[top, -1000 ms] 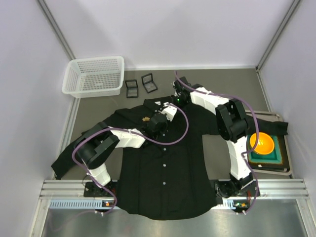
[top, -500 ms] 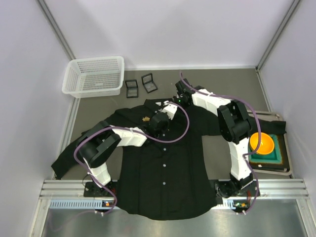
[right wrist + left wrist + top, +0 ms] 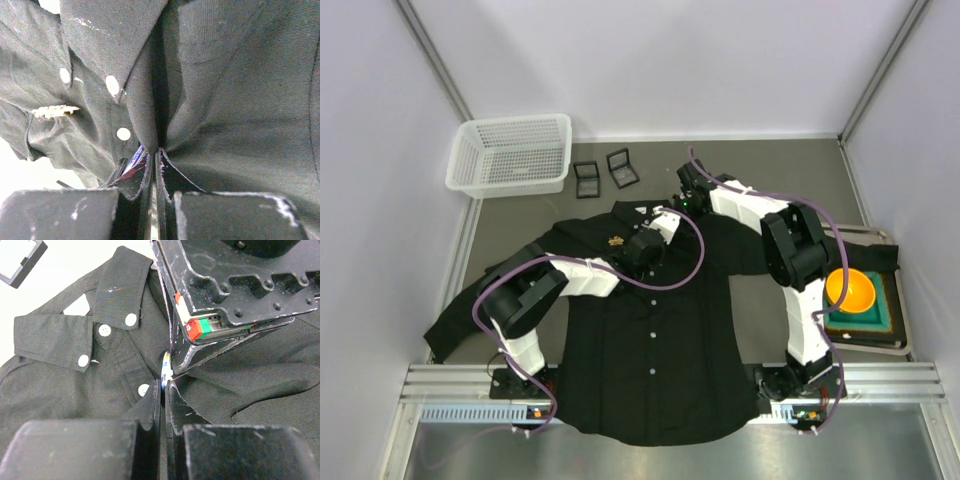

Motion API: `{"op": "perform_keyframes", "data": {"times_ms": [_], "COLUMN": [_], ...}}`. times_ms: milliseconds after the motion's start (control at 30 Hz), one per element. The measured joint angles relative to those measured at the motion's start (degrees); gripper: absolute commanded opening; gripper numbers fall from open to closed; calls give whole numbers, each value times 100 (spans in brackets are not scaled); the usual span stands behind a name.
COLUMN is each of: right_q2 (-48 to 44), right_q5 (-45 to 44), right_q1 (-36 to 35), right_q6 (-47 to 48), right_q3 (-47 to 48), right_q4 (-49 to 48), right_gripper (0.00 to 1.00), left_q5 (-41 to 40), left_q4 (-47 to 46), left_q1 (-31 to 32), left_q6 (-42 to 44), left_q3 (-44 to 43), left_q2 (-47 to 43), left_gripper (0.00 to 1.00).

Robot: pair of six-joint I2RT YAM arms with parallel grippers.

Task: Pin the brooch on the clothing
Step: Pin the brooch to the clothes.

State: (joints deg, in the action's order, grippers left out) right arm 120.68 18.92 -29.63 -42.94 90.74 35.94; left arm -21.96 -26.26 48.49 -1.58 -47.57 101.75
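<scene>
Room: pale walls are closing the cell in on 3 sides, with aluminium posts [image 3: 432, 55] running up the back corners. A dark grey table mat [image 3: 780, 170] is covering the work surface, and an aluminium rail [image 3: 450, 385] is running along the near edge.

The black shirt [image 3: 650, 350] is lying flat and front up, collar toward the back wall, sleeves spreading to both sides. The sleeve end on the right side is reaching onto a dark tray [image 3: 898, 345] at the table's right edge. An orange bowl [image 3: 851, 288] is sitting on a green pad [image 3: 878, 322] in that tray.

A white mesh basket [image 3: 510, 152] is sitting in the back left corner. 2 small black frames [image 3: 587, 179] are lying on the bare mat near the collar.

The gold brooch [image 3: 615, 240] is resting on the chest panel, on the left arm's side of the button row and near the collar. I can't tell whether it is pinned through.

Both arms are reaching in and meeting just below the collar. The left gripper [image 3: 163, 405] is holding a small white-and-blue object beside the small white buttons [image 3: 104, 330], jaws nearly together. The right gripper [image 3: 153, 160] is also narrow, gripping a gathered fold under the collar flap. The small white-and-blue object [image 3: 166, 371] is showing at the left gripper's tip; I can't identify it.
</scene>
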Motion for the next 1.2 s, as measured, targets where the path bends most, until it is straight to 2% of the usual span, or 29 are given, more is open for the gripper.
{"op": "perform_keyframes", "data": {"times_ms": [1200], "right_q2": [-22], "right_q5": [129], "right_q1": [31], "right_q6": [-236], "right_q3": [-225], "right_q4": [-83], "right_gripper": [0], "left_q5": [-201], "left_q4": [81], "left_q1": [203], "left_q6": [-81], "left_q3": [-111], "left_q2": [98], "left_gripper": [0]}}
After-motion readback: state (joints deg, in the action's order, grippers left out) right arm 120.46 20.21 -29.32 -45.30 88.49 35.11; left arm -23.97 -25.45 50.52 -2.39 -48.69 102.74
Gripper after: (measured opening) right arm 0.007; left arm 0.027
